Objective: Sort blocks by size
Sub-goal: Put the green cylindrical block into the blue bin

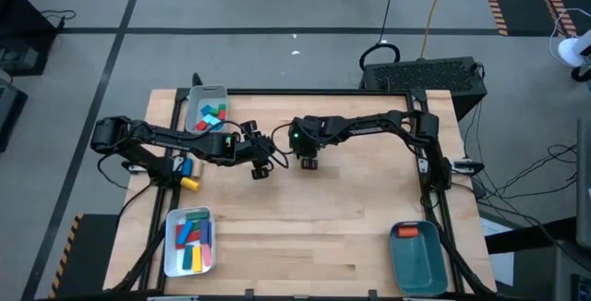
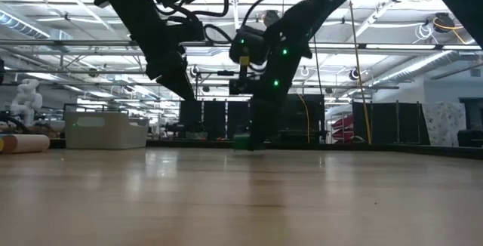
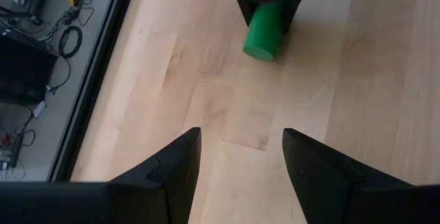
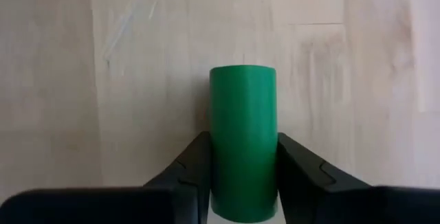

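Smooth plain green cylinder (image 4: 242,141), pinched by right end effector (image 4: 242,176); left end effector (image 3: 240,152) spread, empty.

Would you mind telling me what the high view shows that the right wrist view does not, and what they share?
Only the high view shows both arms, the left hand, the grey tray at the far left, the white tray at the near left, both holding blocks, and the teal tray with an orange block. Only the right wrist view shows the green cylinder between the right hand's fingers, touching both. Both share the right hand and the wooden table.
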Robot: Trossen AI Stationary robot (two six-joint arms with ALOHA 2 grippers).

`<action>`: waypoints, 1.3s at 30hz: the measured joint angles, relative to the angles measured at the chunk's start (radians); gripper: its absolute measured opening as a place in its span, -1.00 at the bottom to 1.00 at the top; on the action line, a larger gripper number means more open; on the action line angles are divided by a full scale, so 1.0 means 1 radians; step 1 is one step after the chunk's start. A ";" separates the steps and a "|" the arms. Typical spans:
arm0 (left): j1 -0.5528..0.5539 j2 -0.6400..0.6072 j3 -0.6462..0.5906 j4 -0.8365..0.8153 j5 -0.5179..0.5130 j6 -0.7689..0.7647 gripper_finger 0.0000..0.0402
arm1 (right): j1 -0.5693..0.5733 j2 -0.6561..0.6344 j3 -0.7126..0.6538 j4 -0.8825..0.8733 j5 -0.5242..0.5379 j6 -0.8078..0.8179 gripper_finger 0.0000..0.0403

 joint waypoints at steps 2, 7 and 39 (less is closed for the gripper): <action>0.001 0.000 0.000 0.001 0.000 -0.001 0.03 | 0.013 -0.027 0.000 -0.024 0.005 0.027 -0.50; 0.001 0.000 0.000 0.025 0.004 0.012 0.03 | 0.062 -0.120 0.000 -0.143 -0.005 0.123 -0.50; -0.002 0.000 0.000 0.348 -0.010 -0.014 0.03 | 0.580 -0.449 0.001 -0.747 -0.016 0.505 -0.50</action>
